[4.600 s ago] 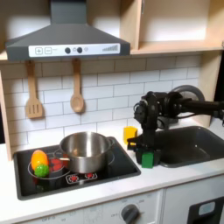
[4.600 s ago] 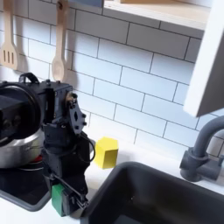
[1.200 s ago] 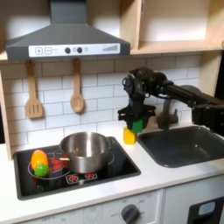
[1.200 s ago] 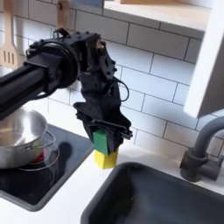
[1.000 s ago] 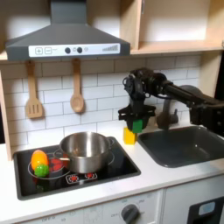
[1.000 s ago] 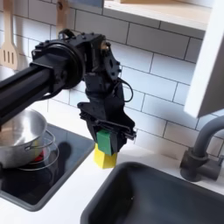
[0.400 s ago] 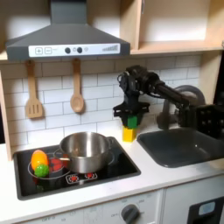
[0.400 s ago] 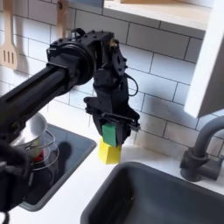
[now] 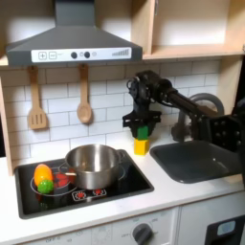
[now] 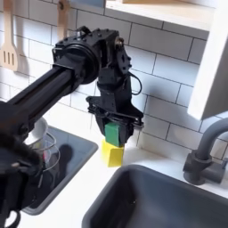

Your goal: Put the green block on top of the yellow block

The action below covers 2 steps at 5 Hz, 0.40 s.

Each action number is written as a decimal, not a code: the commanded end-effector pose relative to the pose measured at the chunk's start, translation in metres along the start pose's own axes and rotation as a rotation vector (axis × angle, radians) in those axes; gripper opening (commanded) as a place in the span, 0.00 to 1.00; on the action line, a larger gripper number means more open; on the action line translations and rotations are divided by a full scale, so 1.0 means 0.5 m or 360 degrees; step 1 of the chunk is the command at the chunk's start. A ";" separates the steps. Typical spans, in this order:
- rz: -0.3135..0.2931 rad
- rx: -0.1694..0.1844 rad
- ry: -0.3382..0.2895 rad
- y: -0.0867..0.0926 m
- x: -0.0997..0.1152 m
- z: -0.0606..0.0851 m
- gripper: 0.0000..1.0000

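In both exterior views my gripper (image 9: pixel 142 128) (image 10: pixel 114 130) points down at the back of the counter, shut on the green block (image 9: pixel 142 132) (image 10: pixel 113 134). Directly below it stands the yellow block (image 9: pixel 141 147) (image 10: pixel 111 154), on the white counter by the tiled wall. The green block's underside meets or nearly meets the yellow block's top; I cannot tell whether they touch. The black fingers (image 10: pixel 126 126) cover the green block's sides.
A steel pot (image 9: pixel 93 165) sits on the black stove (image 9: pixel 115 187), with rounded green-and-orange toy food (image 9: pixel 43 178) beside it. The sink (image 9: pixel 196 158) (image 10: pixel 160 200) and grey faucet (image 10: pixel 203 160) lie to the blocks' right in both exterior views. Wooden utensils (image 9: pixel 84 96) hang on the wall.
My gripper lifted the green block from the counter's front by the sink and carried it back over the yellow block. In the last second it held still over the yellow block.
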<state>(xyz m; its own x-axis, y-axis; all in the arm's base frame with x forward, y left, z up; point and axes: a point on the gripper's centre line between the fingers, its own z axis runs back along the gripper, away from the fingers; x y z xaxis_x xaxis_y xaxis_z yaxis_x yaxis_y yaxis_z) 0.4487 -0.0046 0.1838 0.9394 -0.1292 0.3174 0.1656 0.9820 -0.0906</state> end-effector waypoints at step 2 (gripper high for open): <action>0.0002 0.0011 0.0035 0.003 -0.016 -0.006 1.00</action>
<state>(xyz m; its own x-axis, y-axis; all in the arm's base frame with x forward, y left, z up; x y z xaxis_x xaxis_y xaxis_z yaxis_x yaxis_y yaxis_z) 0.4439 -0.0031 0.1734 0.9484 -0.1317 0.2883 0.1625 0.9830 -0.0858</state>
